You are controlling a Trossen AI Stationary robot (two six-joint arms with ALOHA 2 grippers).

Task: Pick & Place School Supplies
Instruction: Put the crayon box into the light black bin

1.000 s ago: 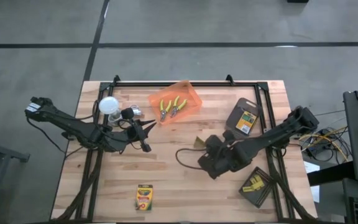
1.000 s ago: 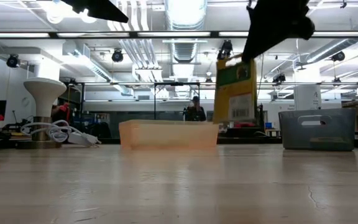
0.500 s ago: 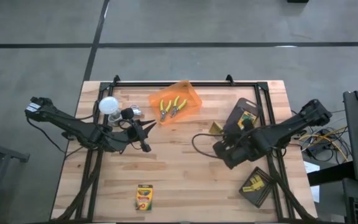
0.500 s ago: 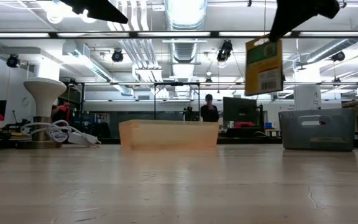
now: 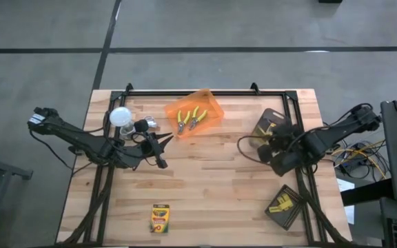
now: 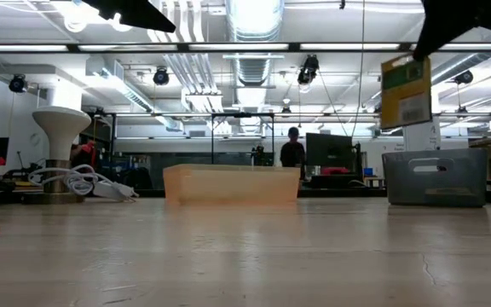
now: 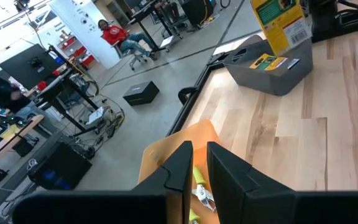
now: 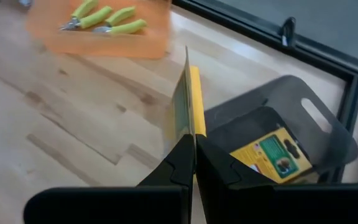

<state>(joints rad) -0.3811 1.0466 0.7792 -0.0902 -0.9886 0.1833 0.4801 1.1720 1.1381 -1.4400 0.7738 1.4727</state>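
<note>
My right gripper [image 5: 273,141] is shut on a yellow-and-green crayon box [image 6: 405,92], held in the air over the grey bin [image 5: 281,118]. Another crayon box [image 8: 272,155] lies flat inside that bin. A third crayon box [image 5: 160,218] lies flat near the table's near edge. Two yellow-handled pliers [image 5: 191,118] lie in the orange bin [image 5: 212,105]. Tiny yellow blocks [image 5: 281,204] sit in a dark tray. My left gripper [image 5: 160,150] hovers near the orange bin, open by a narrow gap and touching nothing. My right gripper pinches the crayon box between its two fingers, one on each flat face, at one end of the box [image 8: 190,134]. In the low view the box hangs below the fingers, upright and lifted clear, above the grey bin [image 6: 437,177].
A white lamp with a cable [image 5: 120,116] stands at the far left of the table. A black frame [image 5: 205,91] runs along the far edge and sides. Bare wood spans the table's middle [image 5: 205,179]. A person [image 6: 293,152] stands far behind the table.
My right gripper has carried the crayon box from the table's middle toward the right and far edges and somewhat up, until it hangs over the grey bin. The box stayed upright in the hold. My left arm kept still.
</note>
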